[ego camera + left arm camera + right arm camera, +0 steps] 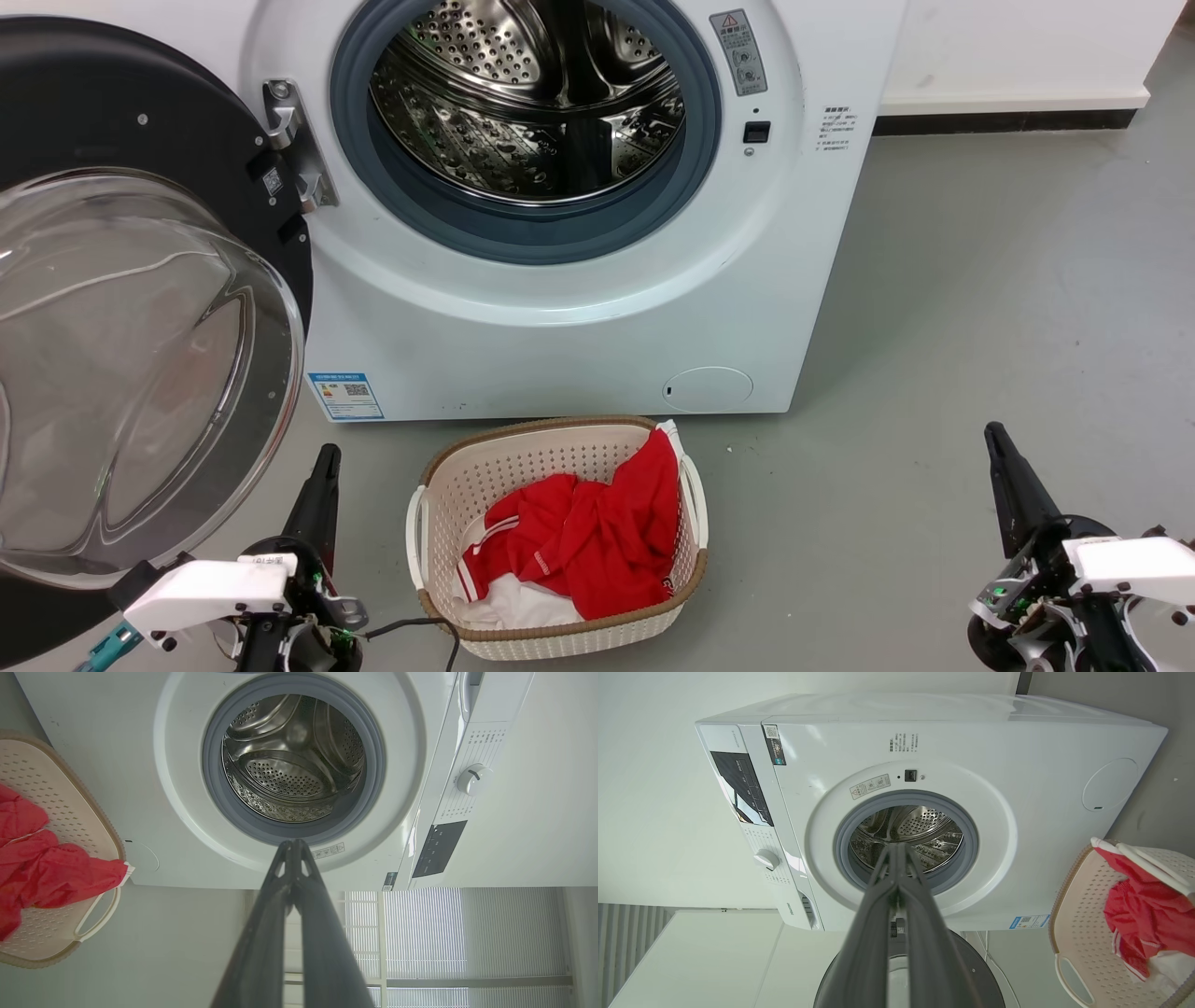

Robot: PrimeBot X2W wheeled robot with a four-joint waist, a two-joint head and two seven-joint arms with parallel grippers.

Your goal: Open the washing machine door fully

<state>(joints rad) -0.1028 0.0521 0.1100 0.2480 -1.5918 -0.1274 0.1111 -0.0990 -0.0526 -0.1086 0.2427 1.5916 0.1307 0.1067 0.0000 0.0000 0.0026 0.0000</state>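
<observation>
Left hand (325, 462), closed, hangs near the washing machine door (93, 103); right hand (997, 443), closed, beyond the laundry basket (523, 467).

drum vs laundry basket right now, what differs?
The drum is shiny steel; the laundry basket is beige plastic. The drum looks empty; the basket holds red and white clothes. The drum sits inside the washing machine; the basket stands on the floor before it. Both are perforated.

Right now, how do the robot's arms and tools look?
The left tool and right tool each have two long, dark grey fingers tapering to tips. Behind each sits a white cover over black parts with green lights. A black cable trails from the left wrist.
</observation>
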